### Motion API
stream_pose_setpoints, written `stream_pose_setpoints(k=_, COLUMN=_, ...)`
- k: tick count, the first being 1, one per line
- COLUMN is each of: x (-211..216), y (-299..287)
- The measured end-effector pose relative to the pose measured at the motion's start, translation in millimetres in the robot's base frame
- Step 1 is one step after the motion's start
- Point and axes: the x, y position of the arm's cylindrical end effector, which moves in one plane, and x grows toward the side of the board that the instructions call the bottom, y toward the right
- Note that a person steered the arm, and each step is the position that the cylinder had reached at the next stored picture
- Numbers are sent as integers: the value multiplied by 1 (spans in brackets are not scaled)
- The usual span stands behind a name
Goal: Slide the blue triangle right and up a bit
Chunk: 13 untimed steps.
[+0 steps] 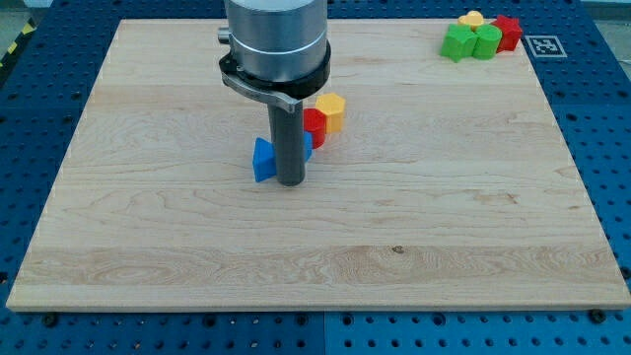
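Note:
The blue triangle (262, 161) lies on the wooden board (315, 237) a little left of the middle. My tip (289, 182) rests on the board touching or almost touching the triangle's right side. The rod hides part of another blue block (309, 141) behind it. A red block (315, 125) and a yellow block (331, 110) sit close together just right of the rod and toward the view's top.
At the view's top right corner of the board sits a cluster: a green block (457, 42), a second green block (486, 40), a yellow block (472, 19) and a red block (508, 32). A printed marker tag (543, 44) lies off the board beside them.

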Motion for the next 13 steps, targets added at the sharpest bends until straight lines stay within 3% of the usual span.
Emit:
stream_pose_setpoints(k=2, x=11, y=-101)
stream_pose_setpoints(k=3, x=11, y=-107)
stream_pose_setpoints(k=5, x=-31, y=-75)
stream_pose_setpoints(k=6, x=-26, y=-44)
stream_pose_setpoints(k=10, x=10, y=-38)
stream_pose_setpoints(k=13, x=-15, y=15)
